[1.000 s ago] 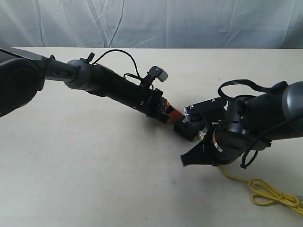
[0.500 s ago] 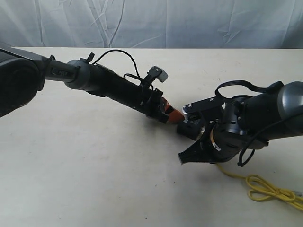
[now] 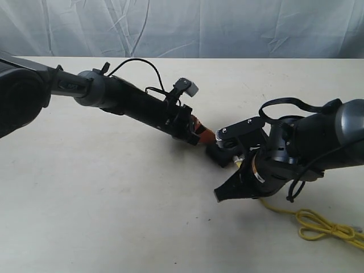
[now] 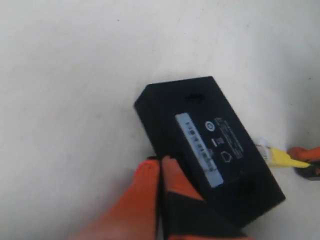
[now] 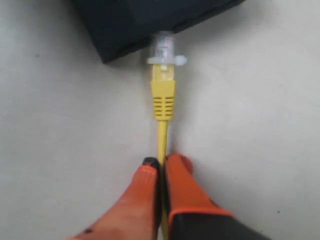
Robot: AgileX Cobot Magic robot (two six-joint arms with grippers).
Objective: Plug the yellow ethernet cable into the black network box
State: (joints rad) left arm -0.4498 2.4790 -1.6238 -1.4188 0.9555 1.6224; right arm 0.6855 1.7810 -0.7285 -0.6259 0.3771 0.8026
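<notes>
The black network box lies flat on the table with its pale label up; it also shows in the exterior view. My left gripper is shut, and its orange fingertips press against one long side of the box. The yellow ethernet cable runs straight from my right gripper, which is shut on the cord. Its clear plug meets the box at the side face, with the tip hidden there. The cable's tied loop trails on the table in front of the right arm.
A pale tabletop carries everything, with a wrinkled grey-white curtain behind it. The two arms meet over the box near the middle right. The right arm's bulky wrist hides its fingers in the exterior view.
The right arm has pushed a little toward the box, dragging the cable loop leftward. The box and the left gripper have shifted slightly left and back.
</notes>
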